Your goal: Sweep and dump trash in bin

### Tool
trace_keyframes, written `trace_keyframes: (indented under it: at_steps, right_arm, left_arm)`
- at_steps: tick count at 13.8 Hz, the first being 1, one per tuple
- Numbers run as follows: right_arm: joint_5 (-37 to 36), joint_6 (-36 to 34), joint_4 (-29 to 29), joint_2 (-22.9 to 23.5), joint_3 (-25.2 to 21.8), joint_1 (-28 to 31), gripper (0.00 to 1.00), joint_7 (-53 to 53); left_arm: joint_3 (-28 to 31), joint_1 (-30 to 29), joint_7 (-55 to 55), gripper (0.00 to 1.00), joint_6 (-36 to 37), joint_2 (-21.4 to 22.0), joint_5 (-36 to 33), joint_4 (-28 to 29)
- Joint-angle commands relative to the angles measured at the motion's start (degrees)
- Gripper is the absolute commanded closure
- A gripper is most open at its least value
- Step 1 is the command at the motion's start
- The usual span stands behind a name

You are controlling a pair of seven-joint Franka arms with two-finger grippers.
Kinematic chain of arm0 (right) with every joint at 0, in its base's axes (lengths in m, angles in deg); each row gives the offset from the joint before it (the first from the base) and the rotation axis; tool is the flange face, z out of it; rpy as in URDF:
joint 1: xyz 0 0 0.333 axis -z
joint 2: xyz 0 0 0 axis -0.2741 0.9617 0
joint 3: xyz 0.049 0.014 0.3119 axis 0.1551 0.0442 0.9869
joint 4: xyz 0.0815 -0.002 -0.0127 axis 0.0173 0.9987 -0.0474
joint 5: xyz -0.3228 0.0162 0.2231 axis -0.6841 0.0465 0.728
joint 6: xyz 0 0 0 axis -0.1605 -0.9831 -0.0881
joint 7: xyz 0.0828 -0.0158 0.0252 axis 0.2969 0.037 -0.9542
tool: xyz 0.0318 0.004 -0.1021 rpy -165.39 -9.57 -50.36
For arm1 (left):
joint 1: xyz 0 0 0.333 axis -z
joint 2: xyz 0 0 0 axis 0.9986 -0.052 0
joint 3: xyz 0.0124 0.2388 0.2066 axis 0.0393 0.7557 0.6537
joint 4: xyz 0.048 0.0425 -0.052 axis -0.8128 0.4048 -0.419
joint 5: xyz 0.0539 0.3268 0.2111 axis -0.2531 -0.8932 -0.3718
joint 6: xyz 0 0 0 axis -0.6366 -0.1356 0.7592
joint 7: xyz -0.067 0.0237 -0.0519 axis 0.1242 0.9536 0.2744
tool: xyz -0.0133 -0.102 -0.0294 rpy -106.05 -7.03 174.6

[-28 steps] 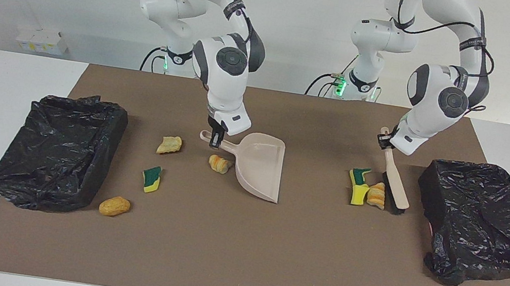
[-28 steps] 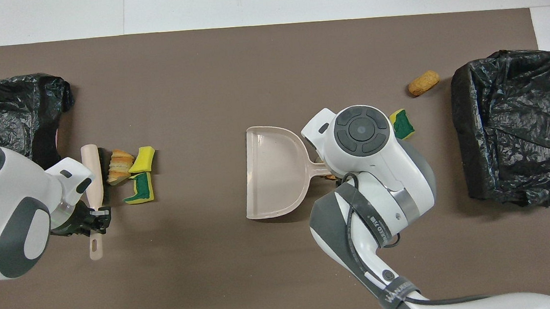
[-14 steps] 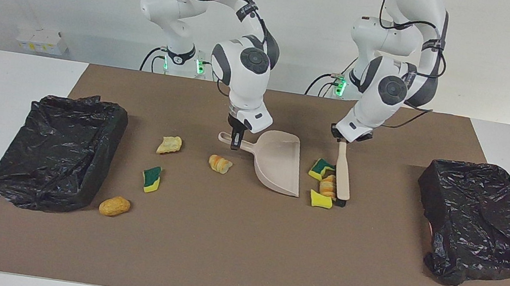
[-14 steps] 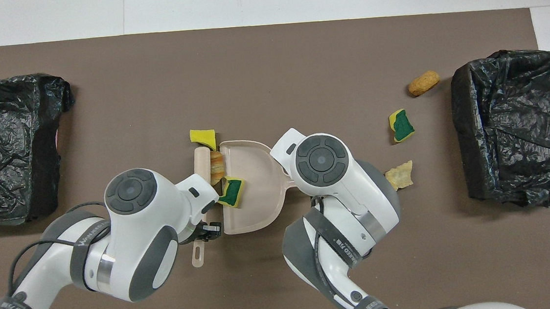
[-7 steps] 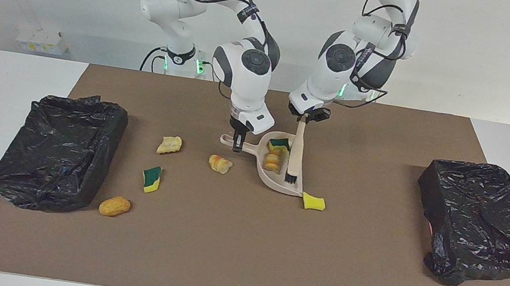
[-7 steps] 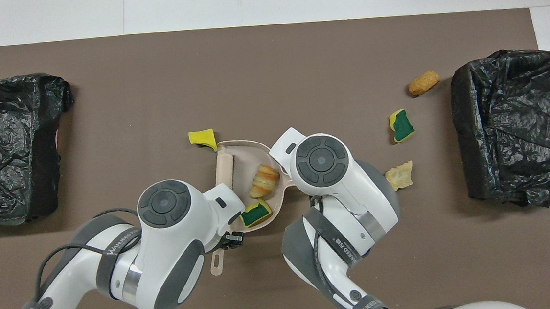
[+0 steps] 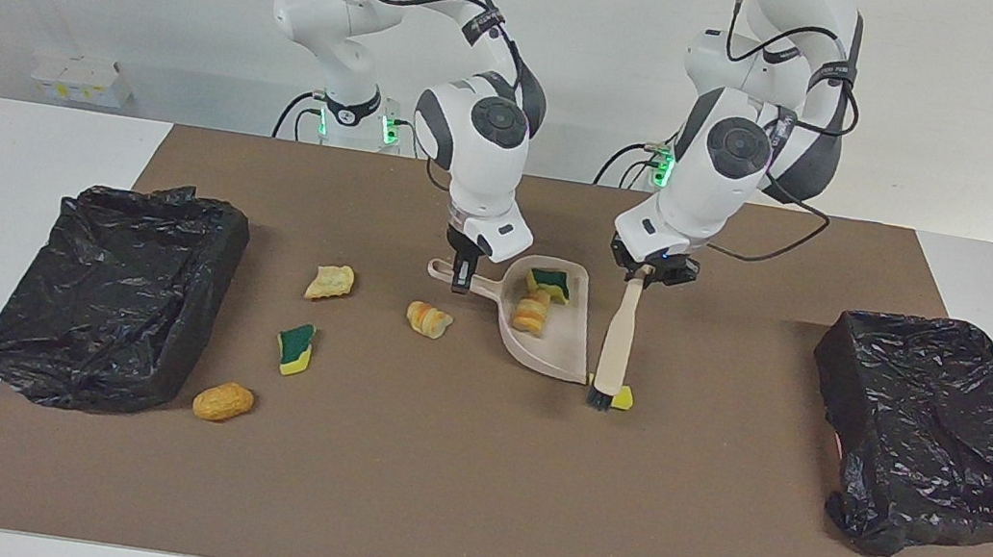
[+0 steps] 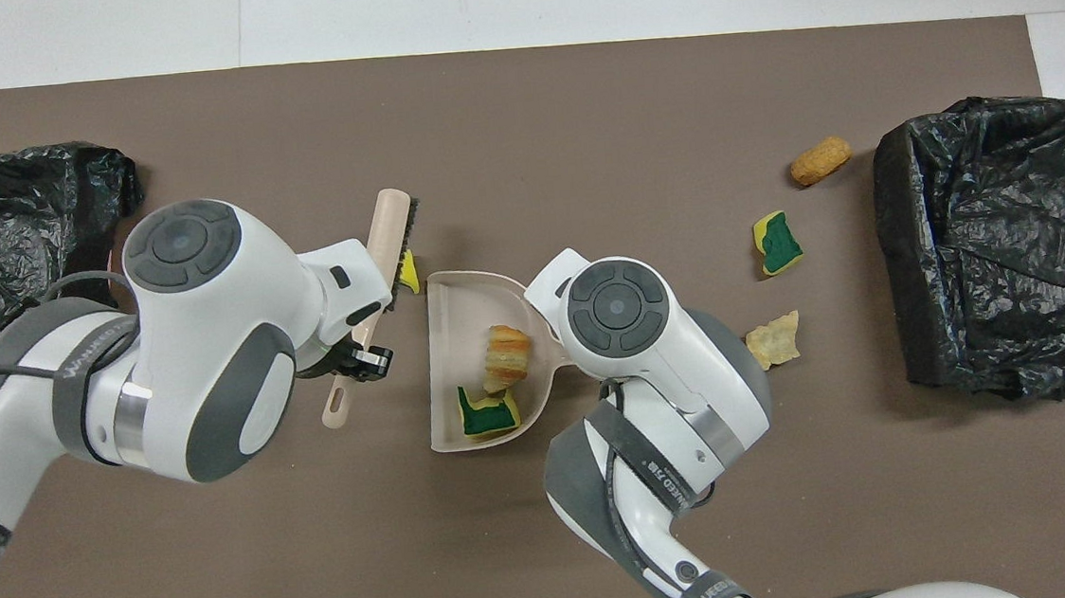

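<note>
The right gripper [image 7: 460, 285] is gripping the handle of the beige dustpan [image 7: 557, 345], its fingers pinched narrow on the handle, and the pan is lying flat on the brown mat [image 7: 464, 507] with its open edge turned toward the left arm's end of the table. Inside the pan, just beside this gripper, a striped pastry lump [image 7: 533, 312] and a green-and-yellow sponge scrap [image 7: 549, 281] are lying together.

The left gripper [image 7: 650, 274] is clamping the handle of the beige brush [image 7: 616, 342], fingers closed tight on it. The brush is hanging slanted under this gripper, with its dark bristles lifted above the mat, just outside the pan's open edge. A yellow sponge piece [image 7: 624, 397] is lying on the mat below the bristles, partly hidden by the brush.

Toward the right arm's end of the table from the right gripper, four more pieces of trash are lying on the mat: a small pastry lump [image 7: 429, 319] close under the gripper, a pale crust piece [image 7: 330, 282], a second green-and-yellow sponge scrap [image 7: 293, 348], and an orange bread lump [image 7: 224, 401] nearest to the black-lined bin [image 7: 115, 293]. Another black-lined bin [image 7: 931, 437] is standing at the left arm's end, well apart from the left gripper.
</note>
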Motion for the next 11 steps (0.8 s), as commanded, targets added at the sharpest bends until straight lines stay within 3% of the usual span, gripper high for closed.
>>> trace_keyframes:
  at_steps: [1,6,8,11]
  right_arm:
    - [-1.07,-3.24,-0.38,-0.95,-0.38,0.55,1.0,2.13]
    - [-1.25,-3.15,0.23,-1.04,-0.29,1.17,1.0,2.57]
    - [-1.25,-2.89,0.32,-1.13,-0.21,0.99,1.0,3.09]
    - [-1.25,-2.62,0.23,-0.34,0.15,0.47,1.0,8.78]
  left_arm:
    - [-0.51,-3.33,-7.83,1.0,-0.35,-5.23,-2.95,-5.52]
    - [-0.51,-8.51,-20.33,1.0,-0.97,-10.07,-8.4,-10.01]
    - [-0.51,-9.57,-24.01,1.0,-1.5,-10.34,-8.23,-9.05]
    - [-0.51,-10.01,-25.97,1.0,-1.5,-8.42,-8.14,-3.27]
